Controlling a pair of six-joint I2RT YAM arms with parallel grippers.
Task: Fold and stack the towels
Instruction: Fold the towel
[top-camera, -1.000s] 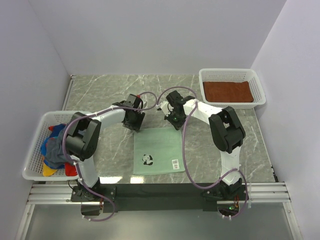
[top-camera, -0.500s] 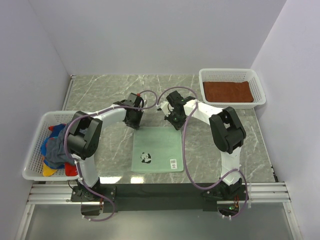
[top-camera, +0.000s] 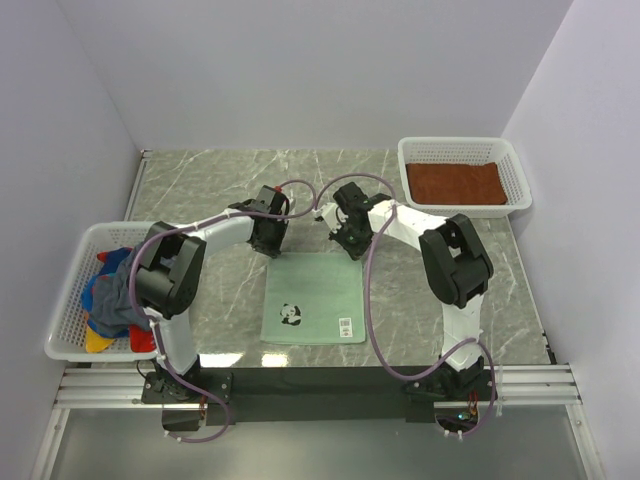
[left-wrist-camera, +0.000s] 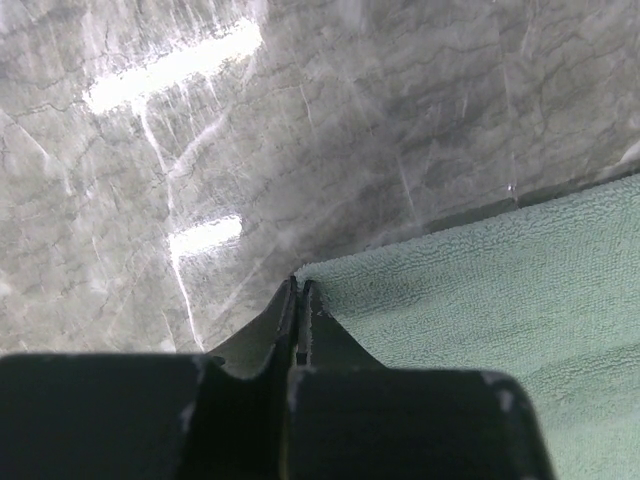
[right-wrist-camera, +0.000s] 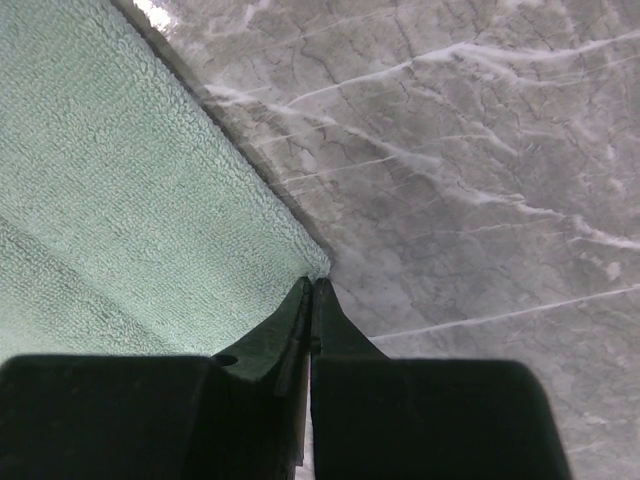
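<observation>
A pale mint-green towel (top-camera: 318, 292) with a small panda print lies flat on the marble table between the two arms. My left gripper (top-camera: 270, 246) is at its far left corner. In the left wrist view that gripper (left-wrist-camera: 300, 286) is shut, pinching the corner of the green towel (left-wrist-camera: 480, 290). My right gripper (top-camera: 351, 250) is at the far right corner, and the right wrist view shows it (right-wrist-camera: 311, 284) shut on that corner of the towel (right-wrist-camera: 110, 180). A rust-brown towel (top-camera: 455, 183) lies folded in the far right basket (top-camera: 515, 178).
A white mesh basket (top-camera: 68, 300) at the left table edge holds a heap of red, blue and yellow patterned towels (top-camera: 108, 295) with a dark slate-blue one. Bare marble table (top-camera: 220, 180) lies beyond the green towel. White walls close in both sides.
My left gripper has closed its jaws onto the towel's far left corner. The towel has shifted slightly to the left. The right gripper stays shut on its corner.
</observation>
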